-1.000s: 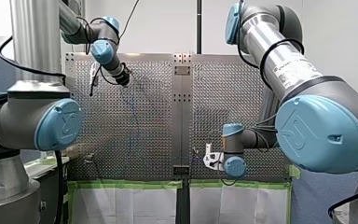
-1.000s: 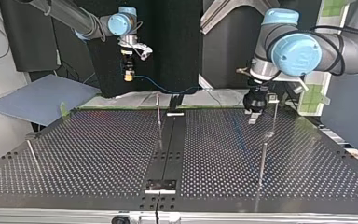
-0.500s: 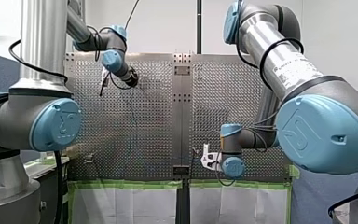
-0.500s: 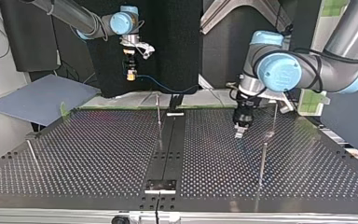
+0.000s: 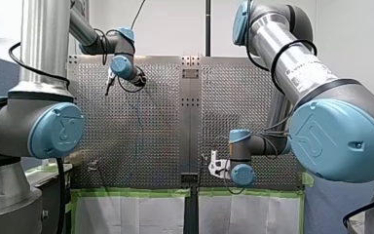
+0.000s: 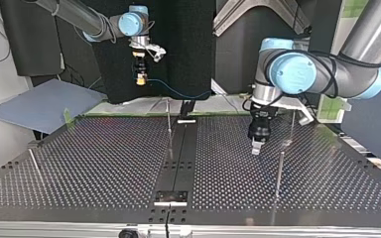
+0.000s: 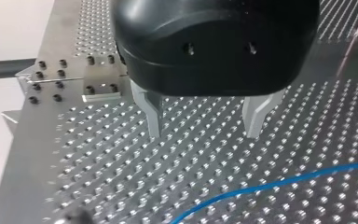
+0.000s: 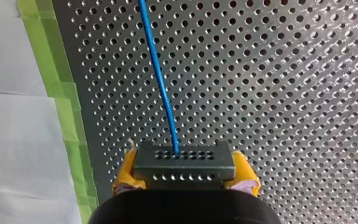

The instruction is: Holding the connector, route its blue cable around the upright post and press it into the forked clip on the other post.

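Light: bright and even; perforated metal beyond the claws silver.
Glare: surface studs glint under my left claw.
Focus: connector between the pads of my right claw sharp; claw body soft.
Blur: surface softens beside my left claw.

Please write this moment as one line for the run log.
right gripper: shut on connector | left gripper: open, empty, over perforated table | blue cable: runs from connector, passes ahead of left gripper
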`<state>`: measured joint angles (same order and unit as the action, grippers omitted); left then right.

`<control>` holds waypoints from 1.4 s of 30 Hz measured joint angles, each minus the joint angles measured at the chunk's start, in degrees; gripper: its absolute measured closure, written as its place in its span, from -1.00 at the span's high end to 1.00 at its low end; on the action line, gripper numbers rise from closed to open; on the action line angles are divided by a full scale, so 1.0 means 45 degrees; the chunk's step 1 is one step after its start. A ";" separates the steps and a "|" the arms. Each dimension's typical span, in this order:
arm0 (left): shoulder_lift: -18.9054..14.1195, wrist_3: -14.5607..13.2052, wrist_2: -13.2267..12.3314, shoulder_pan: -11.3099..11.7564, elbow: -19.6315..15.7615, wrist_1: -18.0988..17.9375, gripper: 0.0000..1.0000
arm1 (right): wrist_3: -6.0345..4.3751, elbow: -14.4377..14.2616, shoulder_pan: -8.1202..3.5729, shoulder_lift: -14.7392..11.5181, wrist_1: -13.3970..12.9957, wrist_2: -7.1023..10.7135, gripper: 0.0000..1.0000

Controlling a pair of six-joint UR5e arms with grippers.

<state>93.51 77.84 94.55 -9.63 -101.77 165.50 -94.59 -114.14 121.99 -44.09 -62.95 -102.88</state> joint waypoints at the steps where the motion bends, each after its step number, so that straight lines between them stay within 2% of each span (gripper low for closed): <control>1: 0.0001 -0.0009 0.0031 -0.0006 0.0000 -0.0109 0.76 | 0.0000 0.0000 0.0007 0.0001 -0.0002 0.0001 -1.00; 9: 0.0004 -0.0009 0.0134 -0.0027 -0.0010 -0.1056 0.76 | -0.0009 -0.0001 0.0045 0.0000 -0.0034 0.0009 -1.00; 13: 0.0006 0.0002 0.0185 -0.0070 -0.0045 -0.1505 0.87 | -0.0017 -0.0001 0.0059 0.0000 -0.0039 0.0009 -1.00; 17: 0.0007 0.0006 0.0216 -0.0163 -0.0220 -0.1965 0.87 | -0.0020 -0.0003 0.0070 0.0000 -0.0041 0.0010 -1.00; 18: 0.0007 0.0006 0.0223 -0.0194 -0.0294 -0.2113 0.95 | -0.0019 -0.0002 0.0072 0.0000 -0.0040 0.0009 -1.00; 20: 0.0007 0.0011 0.0237 -0.0246 -0.0389 -0.2327 0.95 | -0.0020 -0.0001 0.0081 0.0000 -0.0037 0.0001 -1.00; 21: 0.0007 0.0009 0.0270 -0.0283 -0.0437 -0.2488 1.00 | -0.0020 -0.0001 0.0085 0.0000 -0.0033 -0.0002 -1.00; 27: 0.0007 -0.0176 0.0725 -0.0488 -0.0521 -0.3118 1.00 | -0.0020 -0.0001 0.0104 0.0000 -0.0020 -0.0009 -1.00; 35: 0.0019 -0.0484 0.1630 -0.0682 -0.0566 -0.3121 1.00 | -0.0020 -0.0003 0.0138 0.0001 -0.0016 -0.0011 -1.00; 42: 0.0543 -0.1228 0.2500 -0.0967 -0.0564 -0.2582 1.00 | -0.0020 -0.0001 0.0146 0.0000 -0.0016 -0.0010 -1.00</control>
<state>95.95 72.31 105.80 -13.98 -104.31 153.89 -94.68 -114.14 122.65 -44.09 -63.02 -102.93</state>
